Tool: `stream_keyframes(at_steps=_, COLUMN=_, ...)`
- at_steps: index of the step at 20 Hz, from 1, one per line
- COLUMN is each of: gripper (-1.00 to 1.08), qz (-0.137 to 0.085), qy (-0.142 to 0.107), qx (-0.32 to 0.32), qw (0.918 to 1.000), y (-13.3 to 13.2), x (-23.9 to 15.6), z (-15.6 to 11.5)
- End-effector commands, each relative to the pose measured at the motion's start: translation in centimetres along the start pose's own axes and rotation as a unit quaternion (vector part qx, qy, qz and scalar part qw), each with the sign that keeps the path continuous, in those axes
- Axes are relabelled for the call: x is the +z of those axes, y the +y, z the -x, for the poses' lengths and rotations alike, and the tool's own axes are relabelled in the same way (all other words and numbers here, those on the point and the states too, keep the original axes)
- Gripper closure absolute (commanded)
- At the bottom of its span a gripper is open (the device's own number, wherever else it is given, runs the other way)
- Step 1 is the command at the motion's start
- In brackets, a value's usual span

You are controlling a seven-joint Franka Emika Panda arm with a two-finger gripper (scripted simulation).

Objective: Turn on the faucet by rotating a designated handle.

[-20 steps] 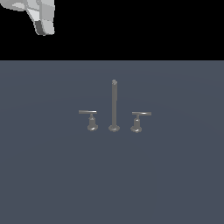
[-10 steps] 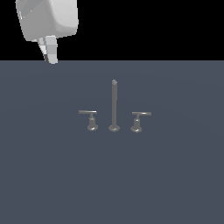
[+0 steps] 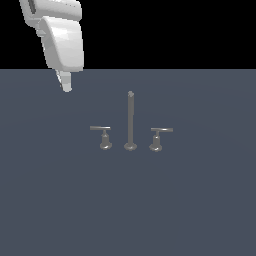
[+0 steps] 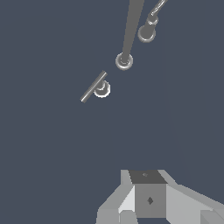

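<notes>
Approaching from the counter's far-left corner, gripper [image 3: 65, 85] with jaws seemingly together, well apart from handle [image 3: 101, 129] beside faucet [image 3: 130, 122] mid-counter; next: descending toward its bar.

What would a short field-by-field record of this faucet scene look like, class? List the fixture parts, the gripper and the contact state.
surface: flat grey table
faucet post: tall thin upright post on a round foot, between the two handles
target handle: short lever, bar jutting toward the exterior view's left, also seen in the wrist view
other handle: mirror-image lever, bar jutting toward the exterior view's right
gripper: in the exterior view's upper left, apart from the faucet
contact: none; handle not yet touched
jaw state: cannot tell
</notes>
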State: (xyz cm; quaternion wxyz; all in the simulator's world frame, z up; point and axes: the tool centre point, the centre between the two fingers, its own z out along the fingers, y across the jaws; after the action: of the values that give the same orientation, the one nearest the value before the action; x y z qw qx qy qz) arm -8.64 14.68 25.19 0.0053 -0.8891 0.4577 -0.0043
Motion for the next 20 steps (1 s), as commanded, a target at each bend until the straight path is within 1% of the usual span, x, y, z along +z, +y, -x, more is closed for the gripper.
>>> stream_keyframes(at_steps=1, gripper=1.08, qz=0.0, qy=0.0, qx=0.022, qw=0.9998, y=-0.9, x=1.0, z=-0.4)
stream_keyframes(at_steps=7, gripper=1.08, qz=0.0, qy=0.0, qx=0.072, qw=0.9974, y=-2.7, x=3.5, z=-1.6)
stream_keyframes(at_steps=12, gripper=1.08, qz=0.002, qy=0.0, qx=0.116, qw=0.9932, y=-4.3, x=5.7, z=-2.8)
stream_keyframes(at_steps=16, gripper=1.08, qz=0.003, qy=0.001, qx=0.155, qw=0.9879, y=-5.5, x=7.6, z=-4.1)
stream_keyframes(at_steps=20, gripper=1.08, qz=0.004, qy=0.002, qx=0.199, qw=0.98, y=-6.8, x=9.8, z=-5.6)
